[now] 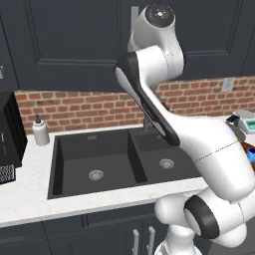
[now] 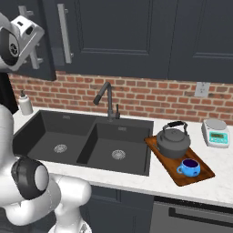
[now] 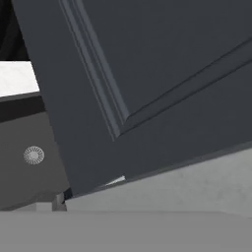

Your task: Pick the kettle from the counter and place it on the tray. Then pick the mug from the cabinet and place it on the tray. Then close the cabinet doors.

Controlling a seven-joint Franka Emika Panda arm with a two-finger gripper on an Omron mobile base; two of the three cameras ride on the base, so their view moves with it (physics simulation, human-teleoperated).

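The dark grey kettle (image 2: 173, 140) stands on the brown wooden tray (image 2: 199, 176) on the white counter (image 2: 136, 179), right of the sink. The blue mug (image 2: 189, 167) sits on the tray in front of the kettle, and a sliver of the mug (image 1: 251, 156) also shows in the left base view. My gripper (image 2: 36, 58) is raised high at the left, beside the left edge of the cabinet door (image 2: 113, 32) with the slim grey handle (image 2: 65, 34). It stands open and holds nothing. The same door panel (image 3: 162, 74) looms close in the hand view.
A black double sink (image 2: 86, 141) with a dark faucet (image 2: 107, 100) lies below my hand. A white pump bottle (image 1: 41, 132) and a black appliance (image 1: 10, 129) stand at the left. A white and teal scale (image 2: 215, 133) sits beyond the tray. A brick wall backs the counter.
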